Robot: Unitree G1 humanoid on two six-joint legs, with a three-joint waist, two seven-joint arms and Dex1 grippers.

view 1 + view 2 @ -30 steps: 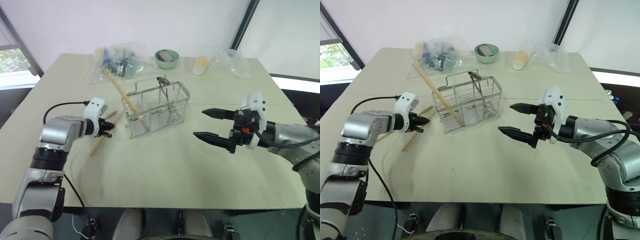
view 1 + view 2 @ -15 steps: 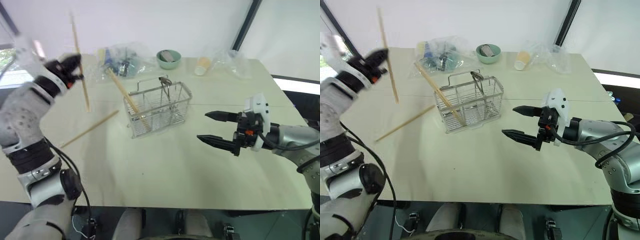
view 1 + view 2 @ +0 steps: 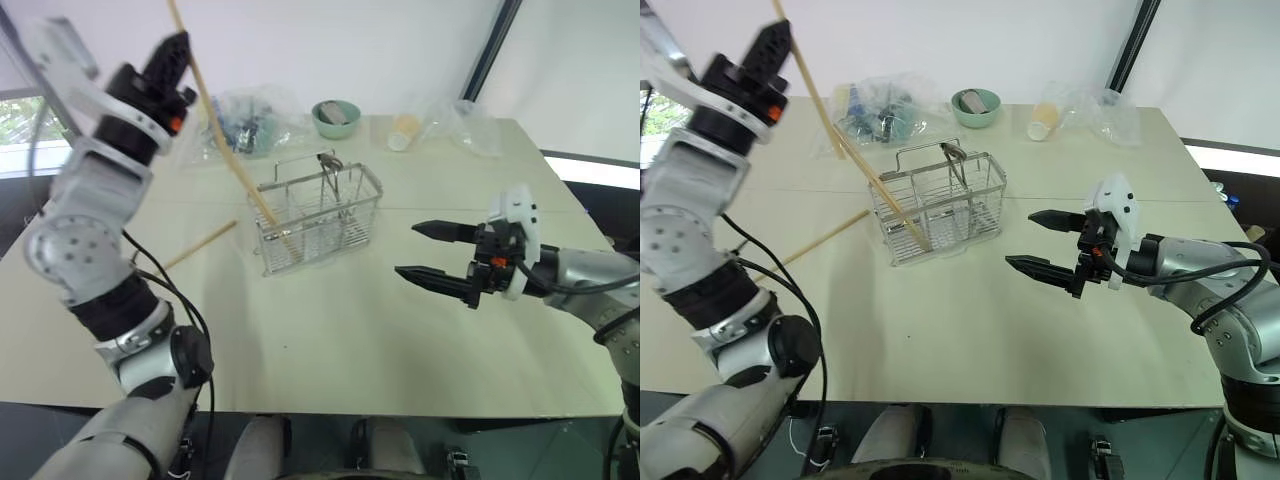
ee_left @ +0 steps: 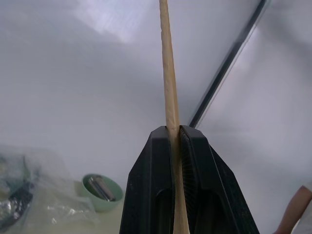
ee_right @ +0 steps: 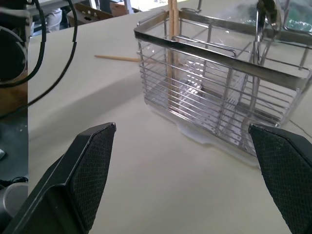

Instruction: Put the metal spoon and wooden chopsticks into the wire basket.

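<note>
My left gripper (image 3: 176, 45) is raised high at the left, shut on one wooden chopstick (image 3: 192, 70) that slants up past the picture's top; the left wrist view shows the stick (image 4: 168, 87) pinched between the fingertips. Two more chopsticks lean in the wire basket's (image 3: 345, 225) left end. Another chopstick (image 3: 200, 245) lies flat on the table left of the basket. The metal spoon (image 5: 265, 22) stands upright inside the basket. My right gripper (image 3: 405, 250) hovers open to the right of the basket, facing it, with nothing between its fingers.
At the table's far edge stand a green bowl (image 3: 333, 116), a paper cup (image 3: 403, 130) and clear plastic bags (image 3: 240, 120) with items in them. A person's arm (image 4: 297, 209) shows at the edge of the left wrist view.
My left gripper has lifted one chopstick off the table and swung it up high, tilting it steeper. One chopstick stays on the table. The right gripper has not moved.
</note>
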